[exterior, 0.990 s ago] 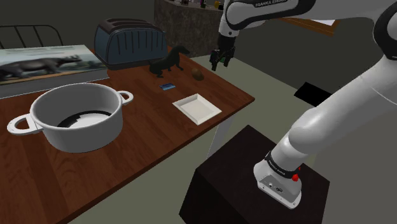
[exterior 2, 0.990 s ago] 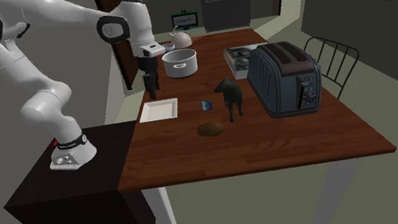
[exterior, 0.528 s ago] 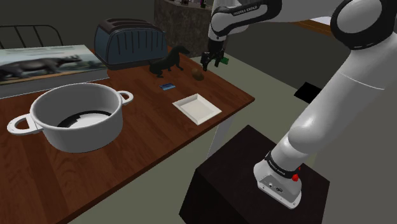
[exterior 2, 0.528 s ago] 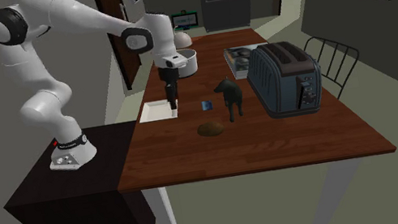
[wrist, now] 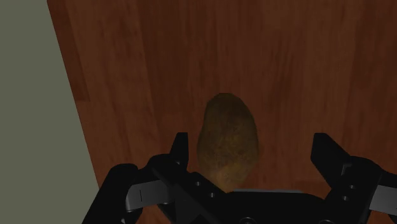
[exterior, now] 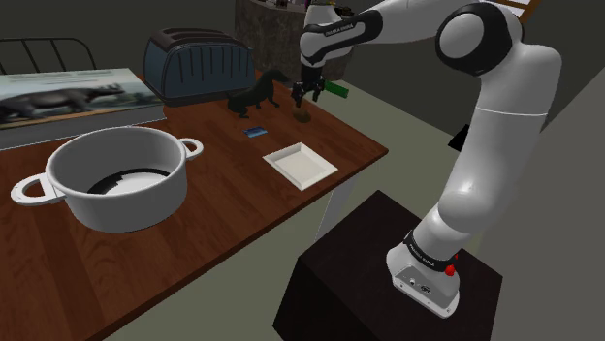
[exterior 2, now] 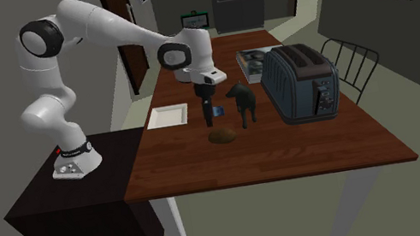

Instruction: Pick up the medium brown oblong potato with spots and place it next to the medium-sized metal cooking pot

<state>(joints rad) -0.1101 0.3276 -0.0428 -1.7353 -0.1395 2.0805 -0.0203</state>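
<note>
The brown oblong potato (exterior: 303, 113) (exterior 2: 222, 136) (wrist: 229, 141) lies on the reddish-brown table, close to the table's edge. My black gripper (exterior: 301, 97) (exterior 2: 208, 122) (wrist: 249, 153) hangs open just above it, pointing down, its fingers apart on either side of the potato and not touching it. The pot (exterior: 116, 176) with two side handles, drawn pale grey, stands at the shoulder view's left, far from the potato. In the second exterior view the arm hides most of the pot at the far end of the table.
A shallow white square tray (exterior: 301, 164) (exterior 2: 167, 116) lies near the table's edge. A dark animal figurine (exterior: 257, 92) (exterior 2: 243, 103), a small blue object (exterior: 255, 132) and a dark toaster (exterior: 198, 64) (exterior 2: 301, 83) stand near the potato. A large book (exterior: 73, 100) lies behind the pot. My black stand (exterior: 388, 271) sits beside the table.
The arm has swung across the table from near the tray, carrying the gripper to a spot right above the potato. The fingers stayed apart.
</note>
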